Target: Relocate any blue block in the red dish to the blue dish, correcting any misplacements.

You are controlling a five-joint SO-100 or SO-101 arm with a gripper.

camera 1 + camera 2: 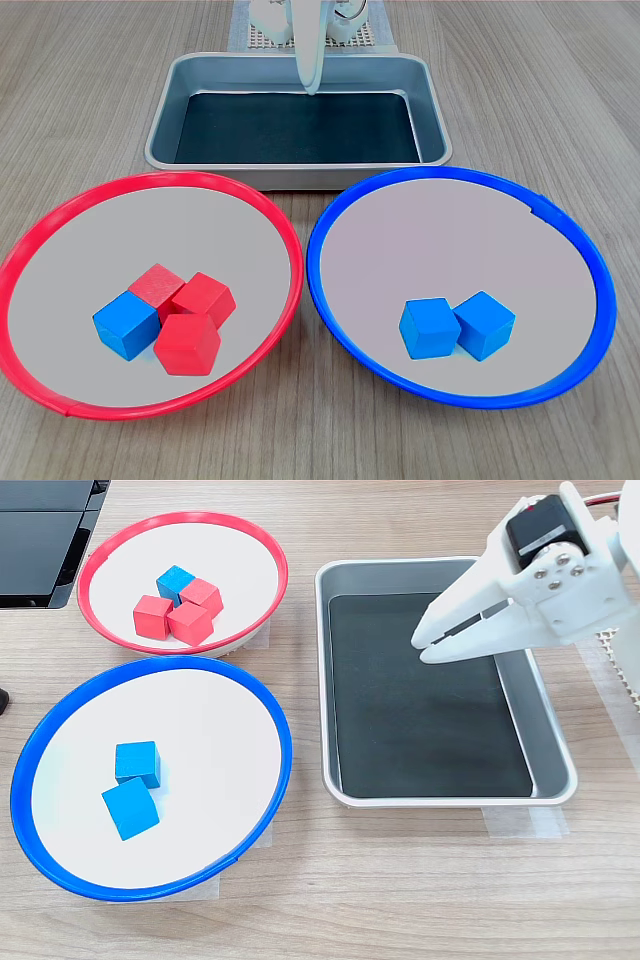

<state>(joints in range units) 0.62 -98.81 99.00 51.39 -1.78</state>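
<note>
A wooden table [420, 900] is seen bearing the blue dish [40, 750], the red dish [262, 552] and a metal tray [330, 690]. Over the tray, the claw [420, 644] is held nearly closed and empty. The misplaced blue block [175, 581] lies in the red dish, beyond the tray's rim, touching red blocks [190, 622].

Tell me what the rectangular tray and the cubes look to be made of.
The rectangular tray looks like brushed metal, probably steel or aluminium: silver-grey walls with soft reflections. Its dark, dull bottom may be a liner, though that is unclear. The blue block in the red dish and the red cubes look matte and evenly coloured, either painted wood or foam; the pictures cannot settle which.
</note>
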